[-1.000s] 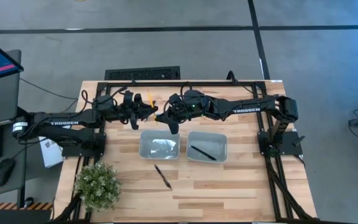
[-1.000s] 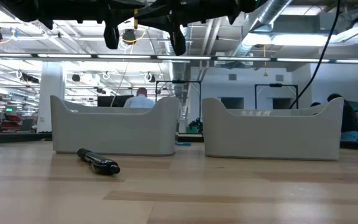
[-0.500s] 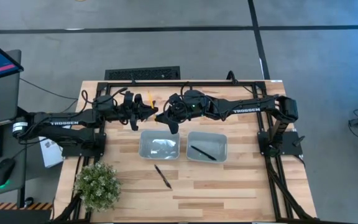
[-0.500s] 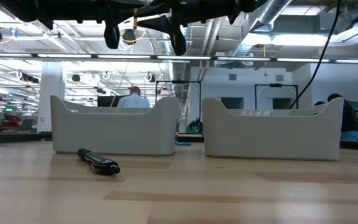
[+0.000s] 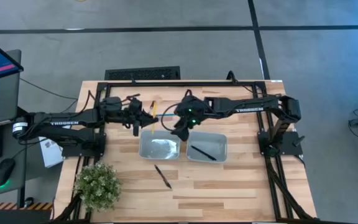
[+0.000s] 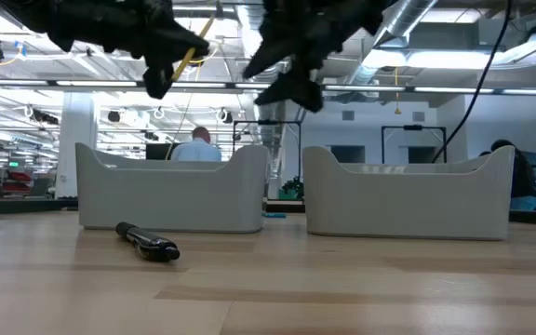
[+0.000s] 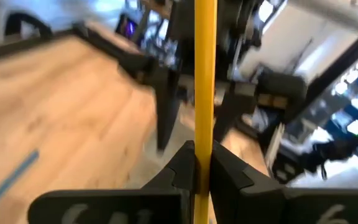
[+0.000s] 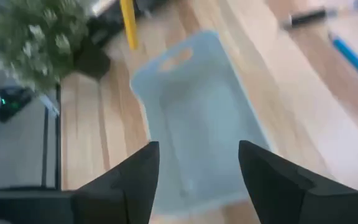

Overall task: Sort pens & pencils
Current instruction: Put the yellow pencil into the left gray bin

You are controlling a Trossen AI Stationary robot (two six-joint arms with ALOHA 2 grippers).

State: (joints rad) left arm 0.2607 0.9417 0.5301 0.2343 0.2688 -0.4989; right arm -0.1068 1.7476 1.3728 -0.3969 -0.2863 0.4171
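Holding a thin yellow pencil, the left gripper sits just behind the left grey plastic tray in the high view; pencil's long axis runs front-to-back, so the left arm is nearest. Right gripper has pulled back from the handover spot toward the tray gap, a black pen in the right tray. Low view: another black pen lies on the wooden table. Left wrist: fingers pinch the pencil. Right wrist: jaws wide, empty, still opening.
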